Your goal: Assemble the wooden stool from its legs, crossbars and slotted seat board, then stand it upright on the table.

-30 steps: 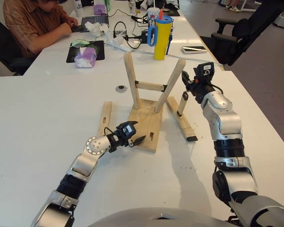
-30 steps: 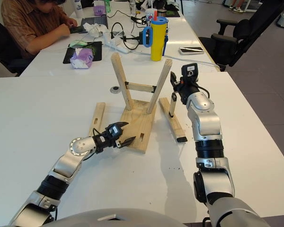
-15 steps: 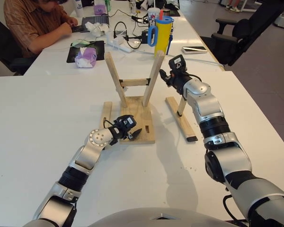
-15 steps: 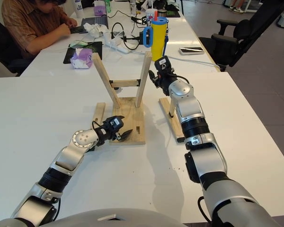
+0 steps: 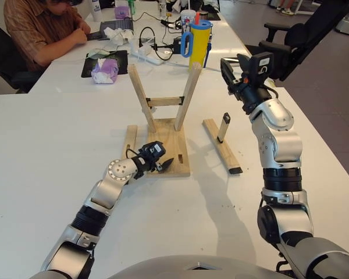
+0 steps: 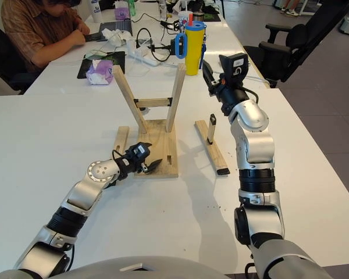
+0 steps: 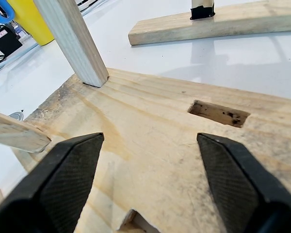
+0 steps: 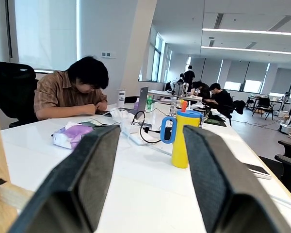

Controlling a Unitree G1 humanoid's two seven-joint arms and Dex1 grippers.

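The right end effector [image 5: 237, 71] has lifted off the upright legs [image 5: 141, 99] — open, empty. The loose leg piece [image 5: 221, 146] lies right of the seat board [image 5: 177, 152], pointing away, nearer this arm; the left end effector [image 5: 163, 165] gapes, empty, over the board.

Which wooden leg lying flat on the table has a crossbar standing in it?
The wooden leg right of the slotted seat board; the flat leg on its left is bare.

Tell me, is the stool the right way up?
No, upside down: its seat board lies flat on the table and two legs stick up.
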